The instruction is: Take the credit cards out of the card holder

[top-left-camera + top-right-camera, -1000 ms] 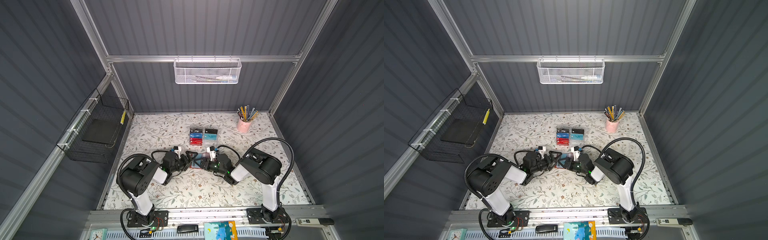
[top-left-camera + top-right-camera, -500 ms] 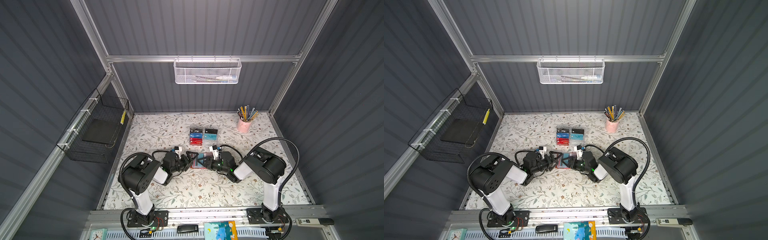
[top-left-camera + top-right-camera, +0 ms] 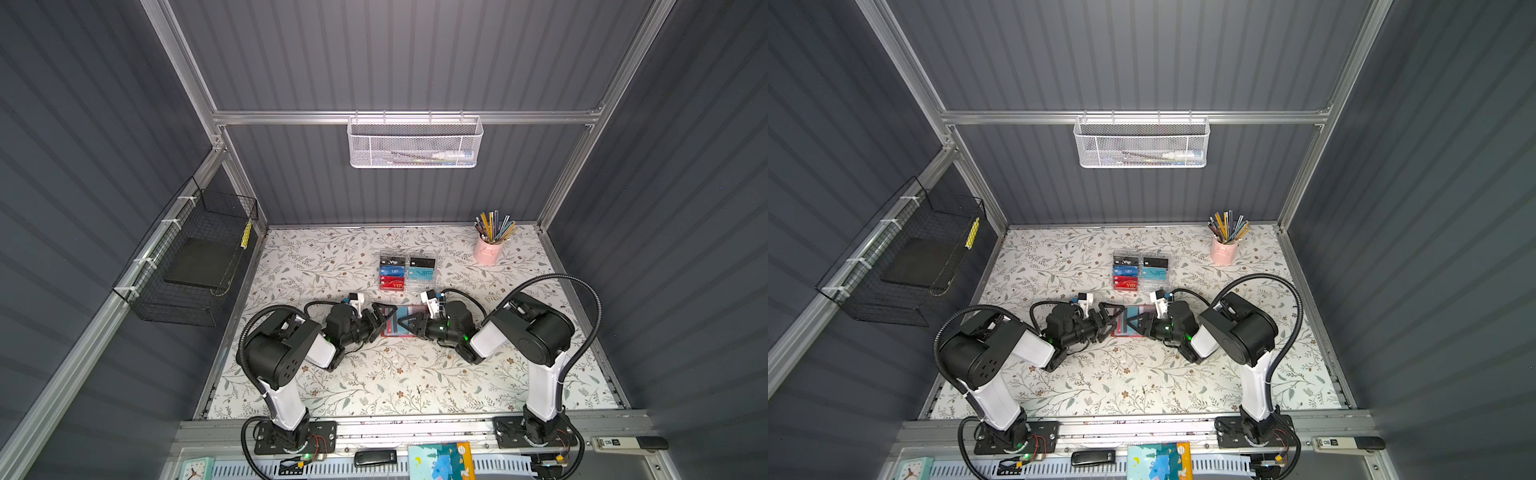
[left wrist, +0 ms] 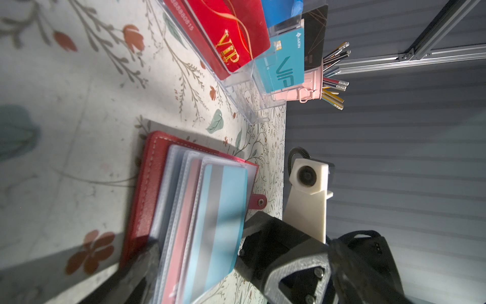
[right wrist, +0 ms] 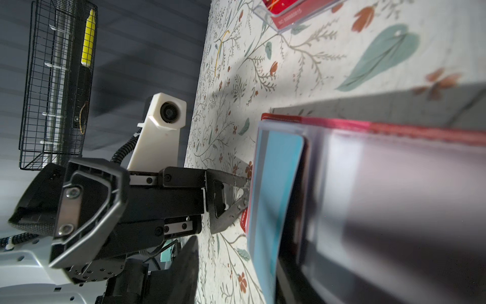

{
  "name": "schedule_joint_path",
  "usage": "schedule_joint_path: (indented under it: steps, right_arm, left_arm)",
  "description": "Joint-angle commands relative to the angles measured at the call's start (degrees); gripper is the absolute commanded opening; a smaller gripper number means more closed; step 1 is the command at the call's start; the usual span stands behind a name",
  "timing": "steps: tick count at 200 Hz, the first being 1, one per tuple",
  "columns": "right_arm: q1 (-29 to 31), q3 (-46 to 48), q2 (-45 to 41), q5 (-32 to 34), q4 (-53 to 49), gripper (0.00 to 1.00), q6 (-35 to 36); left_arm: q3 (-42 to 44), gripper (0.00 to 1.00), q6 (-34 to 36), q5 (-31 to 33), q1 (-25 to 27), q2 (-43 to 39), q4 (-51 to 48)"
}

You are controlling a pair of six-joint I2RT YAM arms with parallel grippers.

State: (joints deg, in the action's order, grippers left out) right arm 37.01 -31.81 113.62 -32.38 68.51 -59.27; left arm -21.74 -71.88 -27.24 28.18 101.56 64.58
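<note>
Red-covered card holder [image 4: 143, 189] open and flat on the floral table [image 3: 374, 382], mid-table between both arms, clear sleeves fanned upward, light-blue credit card [image 4: 218, 215] lying in the topmost sleeve. Looks like the drawing-out step, with at least this card left to remove. Left gripper [image 3: 379, 321] at the holder's left edge, jaws spread wide and empty, probably placed to brace the cover. Right gripper [image 3: 409, 324] low at the strap side, against the card's edge, jaws blurred in its own wrist view; pinching the card or merely straddling the sleeves: cannot tell. Next calls for a nip on the card alone, not the plastic, then a flat, straight pull out of the sleeve with the cover pinned down. Bare table to the front and to the right for the withdrawal; acrylic rack [image 3: 406, 274] near behind the holder, pink pencil cup [image 3: 488, 251] well apart at the back right.
</note>
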Motion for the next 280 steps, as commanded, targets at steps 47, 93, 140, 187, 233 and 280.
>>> schedule_joint_path:
  steps: [47,93,140,187,233,280]
  right_arm:
    - [-2.15,0.57,0.95,-5.01,0.94,0.4,1.94]
    - [-2.53,-0.04,1.17,-6.02,-0.65,0.38,2.84]
    - [-2.64,-0.64,1.82,-6.18,-2.3,0.31,3.72]
    - [-2.6,-0.69,2.39,-6.14,-1.86,0.22,3.72]
    - [-2.99,-0.18,2.66,-6.37,-1.3,0.14,3.72]
    - [-3.7,0.79,2.47,-7.16,-0.83,0.08,4.24]
  left_arm:
    - [2.39,1.0,-0.74,-1.78,1.02,3.2,-9.82]
    - [2.3,1.0,-0.79,-1.85,1.0,3.02,-10.08]
    - [2.05,1.0,-0.65,-1.98,1.04,3.19,-10.03]
    - [2.21,1.0,-0.7,-1.95,0.95,3.07,-10.0]
    - [2.23,1.0,-0.71,-1.89,1.07,3.24,-10.0]
    - [2.29,1.0,-0.65,-1.68,1.03,3.18,-10.08]
